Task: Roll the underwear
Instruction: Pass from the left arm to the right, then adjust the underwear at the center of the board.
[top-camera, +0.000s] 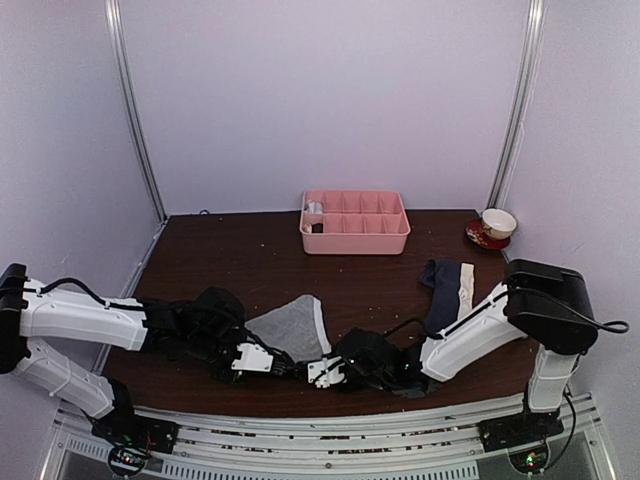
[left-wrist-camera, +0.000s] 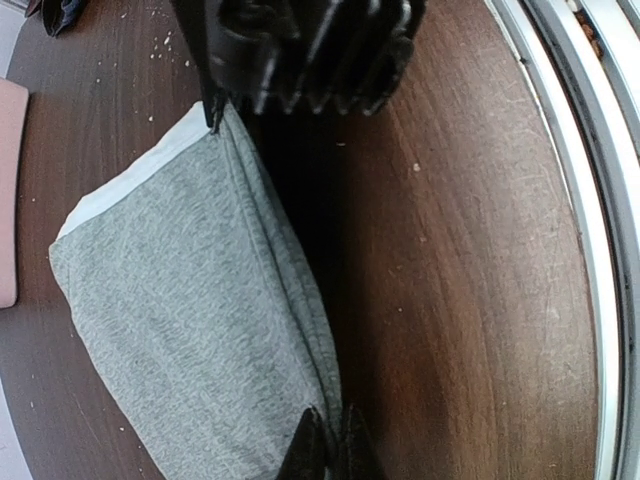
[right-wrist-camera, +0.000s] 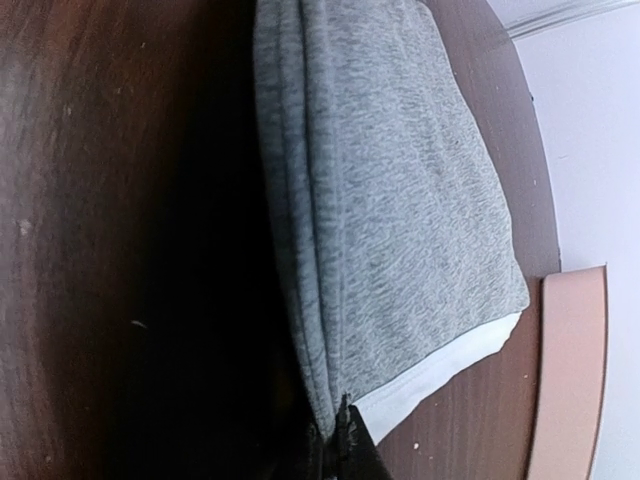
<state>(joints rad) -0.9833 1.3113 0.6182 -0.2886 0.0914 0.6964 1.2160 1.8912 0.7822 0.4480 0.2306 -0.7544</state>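
The grey underwear (top-camera: 288, 328) lies folded on the table near the front edge, with a white band along its right side. My left gripper (top-camera: 283, 366) is shut on its thick near fold; the left wrist view shows the fingertips (left-wrist-camera: 305, 452) pinching the grey cloth (left-wrist-camera: 190, 310). My right gripper (top-camera: 308, 366) is shut on the same fold at the white-band corner, shown in the right wrist view (right-wrist-camera: 340, 445) against the cloth (right-wrist-camera: 390, 200). It also shows in the left wrist view (left-wrist-camera: 215, 110). The navy underwear (top-camera: 447, 290) with a cream waistband lies crumpled at the right.
A pink compartment tray (top-camera: 355, 222) stands at the back centre, with something in its left cells. A cup on a saucer (top-camera: 497, 225) sits at the back right. The metal rail of the table's front edge (left-wrist-camera: 590, 200) runs close in front of both grippers.
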